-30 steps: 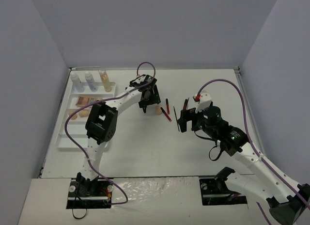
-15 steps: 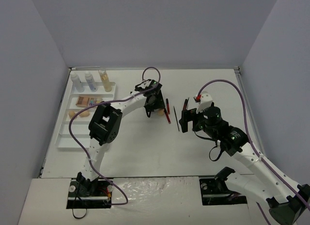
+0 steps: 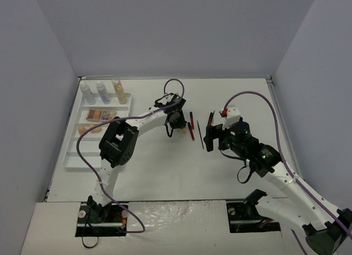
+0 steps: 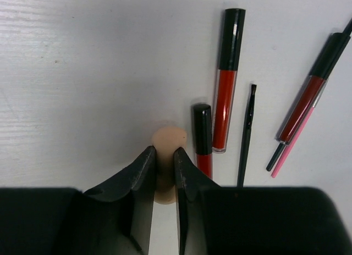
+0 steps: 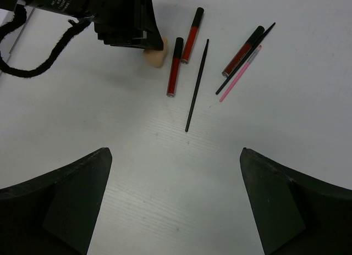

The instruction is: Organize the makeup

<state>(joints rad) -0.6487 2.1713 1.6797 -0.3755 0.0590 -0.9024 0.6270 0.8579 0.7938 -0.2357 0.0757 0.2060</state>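
Pinching the peach sponge between its fingers, the left gripper holds it on the table, just beside a red tube. The sponge is probably soft, light foam, so a gentle mid-body grip suits it. The right gripper hangs wide apart, empty.

The egg-shaped sponge is peach. The long lip gloss tube and the short lip gloss tube are red with black caps. The thin brush is all black. The pencil is pink. The desk is white with faint lines. The left gripper and right gripper are black. The cables are purple. The tray is white.
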